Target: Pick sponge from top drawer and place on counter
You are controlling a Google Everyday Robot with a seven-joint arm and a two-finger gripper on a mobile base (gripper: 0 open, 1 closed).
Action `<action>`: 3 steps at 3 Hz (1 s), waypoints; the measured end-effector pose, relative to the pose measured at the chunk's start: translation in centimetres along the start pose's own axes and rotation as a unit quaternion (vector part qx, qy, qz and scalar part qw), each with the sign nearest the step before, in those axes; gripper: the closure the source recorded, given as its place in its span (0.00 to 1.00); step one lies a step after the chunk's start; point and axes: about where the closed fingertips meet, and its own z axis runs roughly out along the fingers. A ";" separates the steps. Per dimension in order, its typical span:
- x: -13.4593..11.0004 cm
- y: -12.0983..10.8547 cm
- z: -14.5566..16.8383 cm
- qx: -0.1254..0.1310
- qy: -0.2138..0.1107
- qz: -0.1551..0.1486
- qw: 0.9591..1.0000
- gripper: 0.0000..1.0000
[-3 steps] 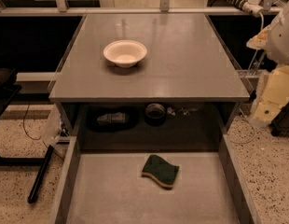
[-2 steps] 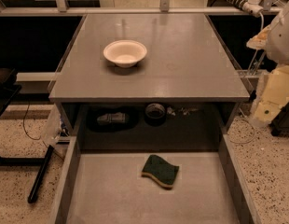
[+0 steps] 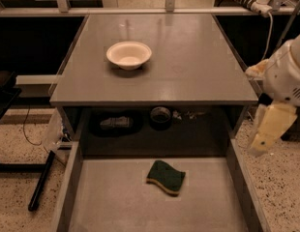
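Observation:
The sponge (image 3: pixel 166 177), dark green on top with a yellow foam layer below, lies flat in the middle of the open top drawer (image 3: pixel 111 202), a little right of centre. The counter (image 3: pixel 188 66) is the grey tabletop above and behind the drawer. My gripper (image 3: pixel 266 132) hangs at the right edge of the view, beside the counter's front right corner. It is to the right of the drawer's right wall and well apart from the sponge.
A white bowl (image 3: pixel 129 54) stands on the counter left of centre. The dark shelf recess under the counter holds a grey object (image 3: pixel 116 123) and a round dark can (image 3: pixel 161 116). A black bar (image 3: pixel 41 181) lies on the speckled floor at left.

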 end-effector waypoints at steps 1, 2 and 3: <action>1.1 1.9 6.0 -0.016 -0.046 -0.002 0.999 0.00; 2.2 3.5 12.4 -0.020 -0.110 0.029 0.993 0.00; 2.2 3.5 12.4 -0.021 -0.110 0.028 0.993 0.00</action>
